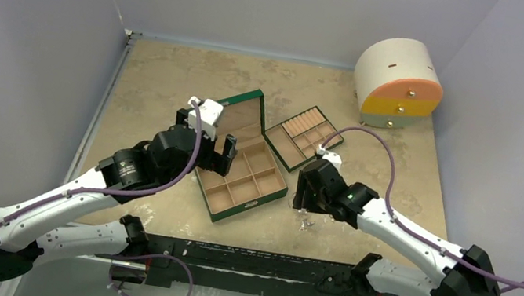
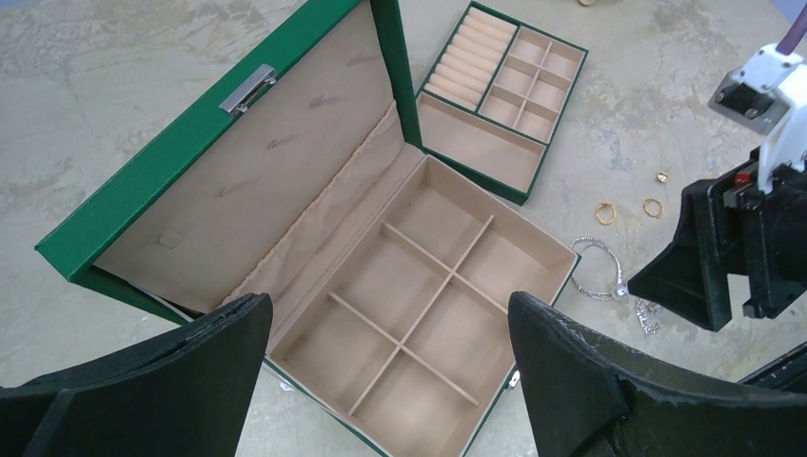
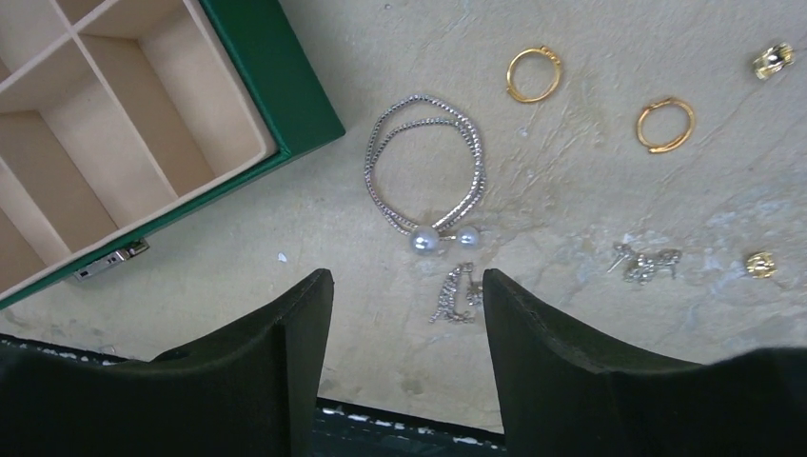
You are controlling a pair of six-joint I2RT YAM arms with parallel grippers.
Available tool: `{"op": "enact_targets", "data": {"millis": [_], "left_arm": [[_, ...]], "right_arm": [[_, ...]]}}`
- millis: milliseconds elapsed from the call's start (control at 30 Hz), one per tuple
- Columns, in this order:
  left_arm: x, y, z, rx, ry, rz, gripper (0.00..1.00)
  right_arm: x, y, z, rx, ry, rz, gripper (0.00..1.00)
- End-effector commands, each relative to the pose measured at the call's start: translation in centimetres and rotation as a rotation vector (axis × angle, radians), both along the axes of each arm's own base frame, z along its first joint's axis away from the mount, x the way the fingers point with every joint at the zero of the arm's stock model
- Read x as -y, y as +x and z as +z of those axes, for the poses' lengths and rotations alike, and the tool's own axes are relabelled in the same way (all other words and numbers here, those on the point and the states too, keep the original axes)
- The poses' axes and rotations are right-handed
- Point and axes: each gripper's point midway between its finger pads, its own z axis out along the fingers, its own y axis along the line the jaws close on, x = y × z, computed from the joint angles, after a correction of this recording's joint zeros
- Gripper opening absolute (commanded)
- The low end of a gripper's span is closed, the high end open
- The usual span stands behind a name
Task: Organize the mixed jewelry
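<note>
The mixed jewelry lies on the table right of the open green box (image 3: 276, 76). In the right wrist view I see a silver double-strand bracelet (image 3: 423, 176) with two pearls, two gold rings (image 3: 533, 73) (image 3: 665, 124), two small gold studs (image 3: 772, 59) (image 3: 760, 265) and two sparkly silver earrings (image 3: 457, 293) (image 3: 647, 264). My right gripper (image 3: 407, 286) hangs open just above the table. The nearer silver earring lies just beyond its right fingertip, untouched. My left gripper (image 2: 388, 303) is open wide over the box's empty tan compartments (image 2: 419, 314). The jewelry (image 1: 303, 220) sits under the right gripper (image 1: 306, 203).
A loose green tray (image 1: 300, 138) with ring rolls and small cells lies behind the box (image 1: 246, 203), whose lid (image 1: 244, 117) leans back open. A round white-and-orange drawer cabinet (image 1: 399, 82) stands at the back right. The table's near edge runs just below the jewelry.
</note>
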Motion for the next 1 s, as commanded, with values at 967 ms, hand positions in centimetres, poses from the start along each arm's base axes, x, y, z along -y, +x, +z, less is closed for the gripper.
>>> {"op": "enact_targets", "data": {"millis": [967], "left_arm": [[-0.3,-0.1,1.5,0.041,-0.031,0.001,0.94]], "right_arm": [[-0.4,-0.7,-4.2,-0.096,0.049,-0.516,0.47]]}}
